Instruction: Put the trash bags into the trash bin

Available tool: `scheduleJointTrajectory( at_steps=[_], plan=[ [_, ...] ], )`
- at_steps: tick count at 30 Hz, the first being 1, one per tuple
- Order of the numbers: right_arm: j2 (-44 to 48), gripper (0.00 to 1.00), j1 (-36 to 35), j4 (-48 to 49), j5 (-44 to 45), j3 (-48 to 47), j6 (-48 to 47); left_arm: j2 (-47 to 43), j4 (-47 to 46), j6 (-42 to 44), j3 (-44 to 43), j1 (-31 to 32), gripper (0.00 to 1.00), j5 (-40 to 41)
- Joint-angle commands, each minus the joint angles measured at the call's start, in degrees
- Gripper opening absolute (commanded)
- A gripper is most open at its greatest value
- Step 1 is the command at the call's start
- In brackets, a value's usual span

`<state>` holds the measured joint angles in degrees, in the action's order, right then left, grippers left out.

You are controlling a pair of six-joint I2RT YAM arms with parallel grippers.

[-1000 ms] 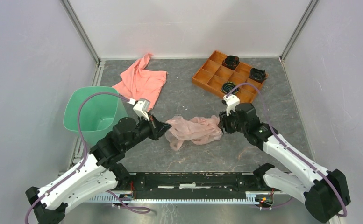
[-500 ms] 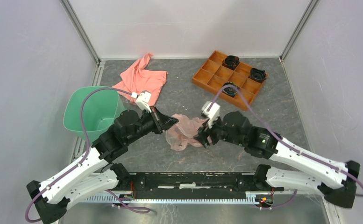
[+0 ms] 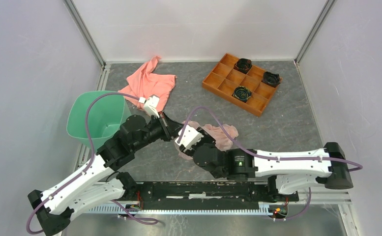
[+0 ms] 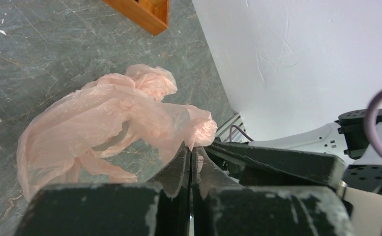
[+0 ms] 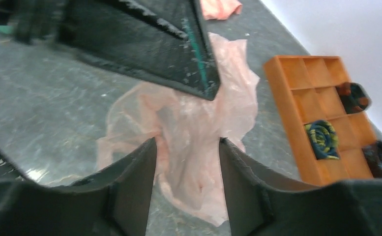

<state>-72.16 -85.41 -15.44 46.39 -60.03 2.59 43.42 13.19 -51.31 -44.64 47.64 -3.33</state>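
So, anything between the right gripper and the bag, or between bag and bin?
Yes. The left gripper, shut, points across the trash bag just ahead of the open right gripper, and the left arm lies between bag and trash bin.

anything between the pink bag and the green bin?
Only the left gripper and its wrist, reaching from beside the trash bin to the trash bag; the top view shows it. The table there is otherwise bare.
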Motion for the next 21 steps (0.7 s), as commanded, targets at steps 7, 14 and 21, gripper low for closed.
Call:
scheduleJointTrajectory(
  at_steps=[7, 14, 21],
  plan=[
    [1.56, 0.01, 7.1, 18.26, -3.68, 5.64, 1.86, -3.71, 1.96, -2.71, -1.62, 0.0, 0.16, 0.28],
    [12.28, 0.0, 20.17, 27.74, -27.76, 15.33, 11.83, -6.85, 9.21, -1.14, -0.39, 0.0, 0.96, 3.2],
    [13.57, 0.0, 24.81, 28.18, -28.3, 13.02, 15.18, -8.76, 1.12, -9.51, 12.45, 0.0, 1.0, -2.5]
  ],
)
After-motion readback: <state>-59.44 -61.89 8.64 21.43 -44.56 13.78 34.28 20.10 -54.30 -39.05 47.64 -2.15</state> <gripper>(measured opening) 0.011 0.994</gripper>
